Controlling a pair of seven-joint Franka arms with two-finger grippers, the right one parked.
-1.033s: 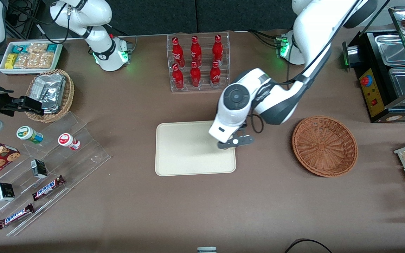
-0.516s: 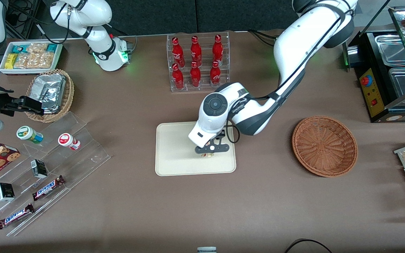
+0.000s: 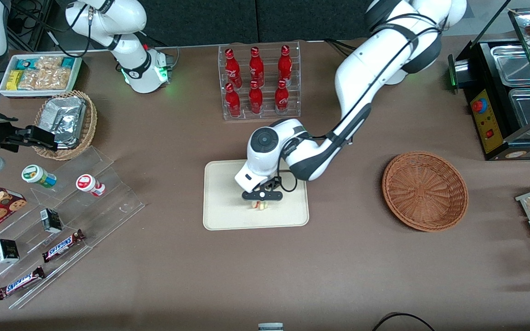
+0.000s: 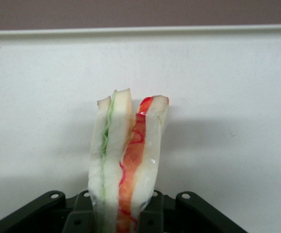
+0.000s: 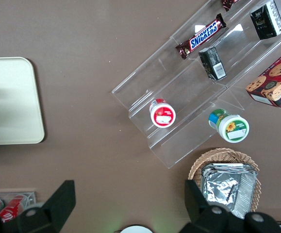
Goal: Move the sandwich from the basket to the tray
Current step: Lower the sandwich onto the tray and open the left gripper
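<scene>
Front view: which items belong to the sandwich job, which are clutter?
Job: wrapped triangular white-bread sandwich, held by the left gripper over the cream rectangular plastic tray; round reddish-brown wicker basket.
Clutter: red bottles in clear rack, foil packets in tan basket, Snickers bars.

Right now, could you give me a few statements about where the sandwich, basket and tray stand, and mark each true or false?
1. The gripper holds the sandwich over the tray. True.
2. The sandwich lies in the basket. False: the basket holds nothing; the gripper grips the sandwich.
3. The sandwich shows green and red filling. True.
4. The gripper hovers above the cola bottles. False: it is above the tray, nearer the front camera.
</scene>
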